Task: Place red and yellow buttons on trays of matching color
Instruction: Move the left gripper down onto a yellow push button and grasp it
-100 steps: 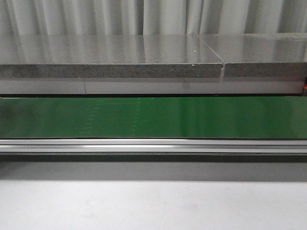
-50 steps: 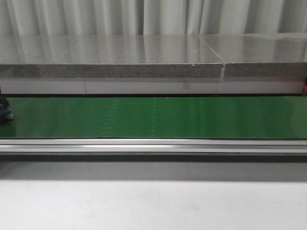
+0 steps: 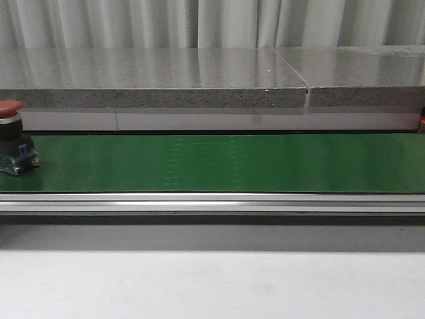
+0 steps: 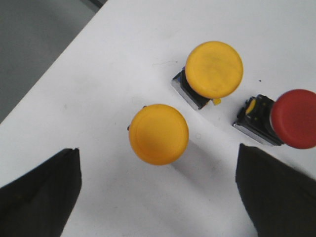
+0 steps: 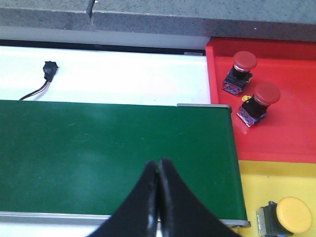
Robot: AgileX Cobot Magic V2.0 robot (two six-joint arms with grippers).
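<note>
A round red push button stands upright on the long green belt, at its far left end. The left end effector hangs wide open over the white desk, nearer. The right end effector is closed, holding nothing, far along the belt.

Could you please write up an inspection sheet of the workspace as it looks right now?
Surface: green conveyor belt, white table.
Job's things: red button at the belt's left edge; two red buttons on red tray; yellow button on yellow tray; two yellow buttons and a red one on the table.
Clutter: nothing seen.
Grippers: left gripper open; right gripper shut, empty.
Cables: black plug with wire.
Surroundings: grey slab, curtain.
</note>
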